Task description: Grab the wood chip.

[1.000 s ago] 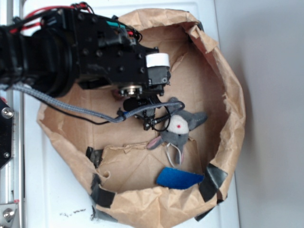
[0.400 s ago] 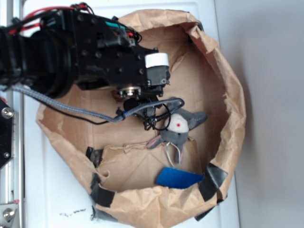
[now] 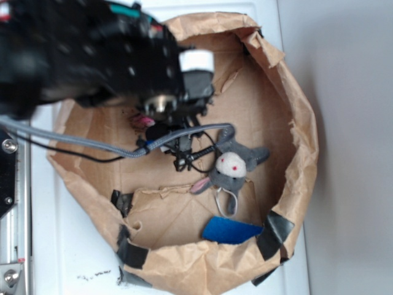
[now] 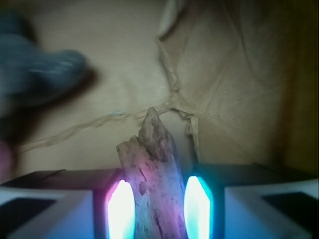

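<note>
One wood chip (image 4: pixel 154 174) fills the wrist view, standing up between the two glowing fingers (image 4: pixel 121 209) of the gripper (image 4: pixel 158 209), its ragged tip pointing away toward a crease in the paper. Both pads sit right against its sides, so the gripper looks closed on it, narrow gap, chip pinched across its width. Rough and streaky, it reads as light, stiff and dry; that coarse grain should give good friction, though the splintery ends could crumble, so the mid-body hold looks the sound one. From outside, the arm hides the chip only in part. Around it is the crumpled paper bag (image 3: pixel 295 110), rolled down into a bowl and patched with black tape (image 3: pixel 275 230). Inside lie a grey plush toy (image 3: pixel 232 167) right of the gripper and a flat blue piece (image 3: pixel 232 231) near the lower rim.
</note>
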Robot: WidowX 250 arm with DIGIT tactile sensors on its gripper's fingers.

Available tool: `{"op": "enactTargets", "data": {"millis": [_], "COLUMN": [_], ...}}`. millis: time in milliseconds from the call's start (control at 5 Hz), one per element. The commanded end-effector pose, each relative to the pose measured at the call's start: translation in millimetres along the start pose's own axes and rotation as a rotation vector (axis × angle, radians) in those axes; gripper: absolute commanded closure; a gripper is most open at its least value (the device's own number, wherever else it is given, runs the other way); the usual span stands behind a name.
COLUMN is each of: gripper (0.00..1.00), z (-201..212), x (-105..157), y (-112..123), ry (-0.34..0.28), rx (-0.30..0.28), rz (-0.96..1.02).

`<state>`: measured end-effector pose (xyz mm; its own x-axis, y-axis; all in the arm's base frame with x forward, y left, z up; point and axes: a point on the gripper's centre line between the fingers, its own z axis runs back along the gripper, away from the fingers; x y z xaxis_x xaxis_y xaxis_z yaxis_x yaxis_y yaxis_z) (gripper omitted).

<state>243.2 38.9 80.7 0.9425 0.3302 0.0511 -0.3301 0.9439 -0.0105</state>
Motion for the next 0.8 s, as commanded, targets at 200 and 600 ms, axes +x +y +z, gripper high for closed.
{"op": "enactTargets", "data": {"millis": [200, 600], "gripper": [1.0, 1.0], "z": [100.1, 95.7], "x": [6.6, -4.9], "y": [-16.2, -22.3], "ry": [0.004, -0.08], "rx": [-0.025, 0.054], "rz": [-0.023, -0.048]}}
